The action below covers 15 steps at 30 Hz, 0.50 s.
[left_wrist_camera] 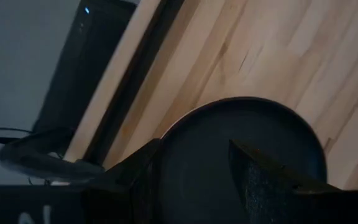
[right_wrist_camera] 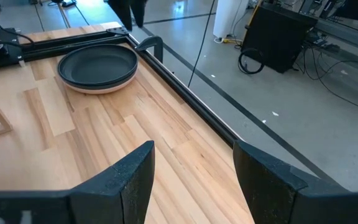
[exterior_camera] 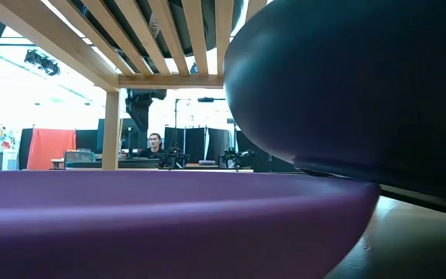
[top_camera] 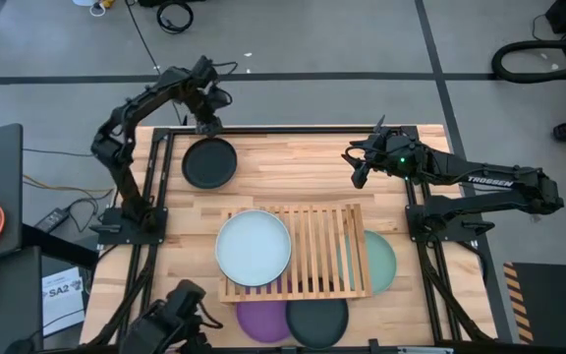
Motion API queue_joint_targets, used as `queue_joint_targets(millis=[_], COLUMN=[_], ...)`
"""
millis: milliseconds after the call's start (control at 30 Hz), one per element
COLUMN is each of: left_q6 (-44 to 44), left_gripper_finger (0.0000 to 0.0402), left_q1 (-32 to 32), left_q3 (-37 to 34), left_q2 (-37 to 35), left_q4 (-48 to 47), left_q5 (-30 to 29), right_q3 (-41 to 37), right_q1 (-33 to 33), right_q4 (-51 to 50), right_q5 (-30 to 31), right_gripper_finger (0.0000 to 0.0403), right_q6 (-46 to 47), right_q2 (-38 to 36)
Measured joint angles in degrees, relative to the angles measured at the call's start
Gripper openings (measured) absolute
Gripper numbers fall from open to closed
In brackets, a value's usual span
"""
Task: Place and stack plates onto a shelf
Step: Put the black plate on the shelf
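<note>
The black plate point(top_camera: 209, 162) lies at the table's far left, stacked on a salmon pink plate whose rim point(right_wrist_camera: 98, 86) shows beneath it. My left gripper point(top_camera: 207, 124) hangs open just above the black plate's point(left_wrist_camera: 241, 143) far rim, touching nothing. My right gripper point(top_camera: 360, 169) is open above bare table at the far right, facing the black plate point(right_wrist_camera: 98, 63). The pale blue-white plate point(top_camera: 254, 247) rests on the left half of the shelf point(top_camera: 327, 251). Mint green point(top_camera: 383, 262), purple point(top_camera: 261, 321) and dark teal point(top_camera: 318, 321) plates lie partly under the shelf.
In the low view the purple plate point(exterior_camera: 161, 217) and dark teal plate point(exterior_camera: 347, 85) fill the foreground under the shelf slats point(exterior_camera: 161, 31). A person sits far behind the table. Bare tabletop point(top_camera: 293, 167) lies between the two grippers. A black metal frame point(right_wrist_camera: 166, 59) edges the table.
</note>
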Motion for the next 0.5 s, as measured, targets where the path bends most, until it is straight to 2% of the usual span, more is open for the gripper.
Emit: queue_joint_targets(millis=[500], left_q6=[7.9], left_gripper_finger=[0.0192], left_q1=[-1.1], left_q3=[-0.2], left_q2=[6.6], left_q4=[-0.3], left_q5=[-2.5], right_q3=[0.0], right_q1=[0.0], right_q4=[0.0], right_q5=[-0.4], right_gripper_finger=[0.0223], right_q6=[0.0], right_q2=[0.0])
